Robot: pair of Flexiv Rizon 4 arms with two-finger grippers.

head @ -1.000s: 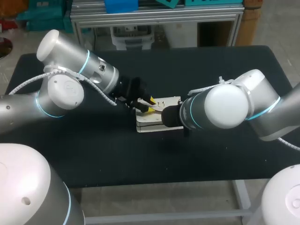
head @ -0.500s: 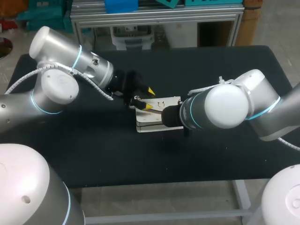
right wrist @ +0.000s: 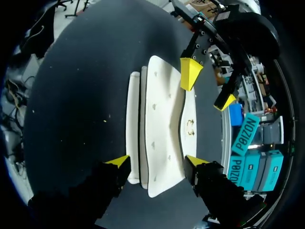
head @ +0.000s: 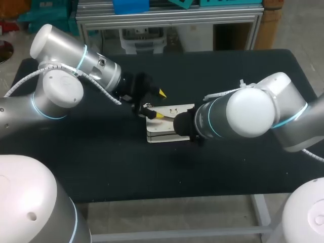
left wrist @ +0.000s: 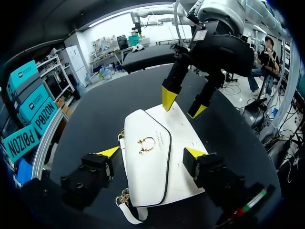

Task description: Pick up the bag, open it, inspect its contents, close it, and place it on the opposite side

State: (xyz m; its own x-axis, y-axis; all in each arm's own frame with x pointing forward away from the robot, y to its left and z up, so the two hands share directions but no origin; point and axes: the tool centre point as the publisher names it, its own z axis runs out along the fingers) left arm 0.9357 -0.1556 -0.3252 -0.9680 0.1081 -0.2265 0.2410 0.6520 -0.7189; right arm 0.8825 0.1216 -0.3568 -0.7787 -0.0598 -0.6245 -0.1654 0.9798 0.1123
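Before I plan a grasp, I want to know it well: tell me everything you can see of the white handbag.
The white handbag looks like smooth leather, with dark edging round a curved flap that bears a gold horseshoe-shaped clasp. The flap lies shut. A gold chain link joins a white strap at one end. It lies flat on the black table. The left gripper and right gripper each straddle it, open; whether any finger touches it, I cannot tell.

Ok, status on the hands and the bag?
Left hand open, right hand open, both straddling bag. Bag lying flat, flap down, not gripped. Nothing in the way.
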